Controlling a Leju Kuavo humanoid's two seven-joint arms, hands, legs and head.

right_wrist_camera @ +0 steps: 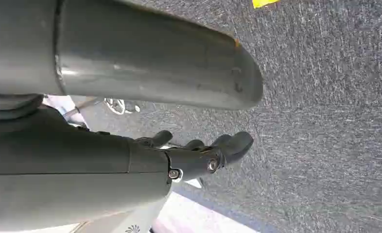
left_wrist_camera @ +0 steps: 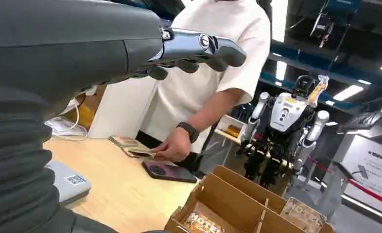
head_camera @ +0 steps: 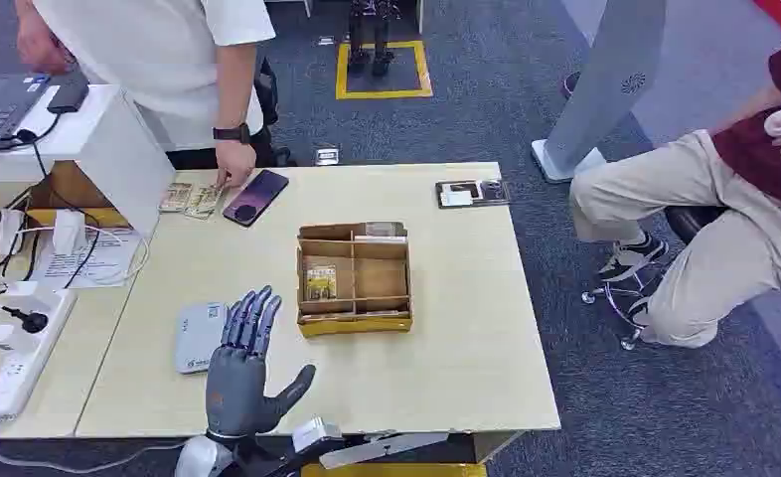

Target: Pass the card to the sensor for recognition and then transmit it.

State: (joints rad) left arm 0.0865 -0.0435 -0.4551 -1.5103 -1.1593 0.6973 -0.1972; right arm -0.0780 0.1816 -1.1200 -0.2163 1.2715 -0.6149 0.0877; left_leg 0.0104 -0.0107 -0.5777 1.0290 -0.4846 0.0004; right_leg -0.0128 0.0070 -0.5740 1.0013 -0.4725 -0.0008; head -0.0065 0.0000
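Observation:
My left hand (head_camera: 247,363) is raised over the table's front edge with its fingers spread and nothing in it. It hovers between the flat grey sensor (head_camera: 198,336) and the cardboard divider box (head_camera: 355,278). A card (head_camera: 320,282) stands in the box's left compartment, and the left wrist view shows the card (left_wrist_camera: 201,223) below my left hand (left_wrist_camera: 199,48), with the sensor (left_wrist_camera: 70,180) beside it. My right hand (right_wrist_camera: 213,155) hangs at my side over the carpet, its fingers loosely extended and holding nothing.
A person in white stands across the table, one hand (head_camera: 233,164) on several cards (head_camera: 193,199) next to a dark phone (head_camera: 255,197). A card holder (head_camera: 473,192) lies at the far right. Cables and a power strip (head_camera: 19,358) are at the left. A seated person (head_camera: 724,199) is on the right.

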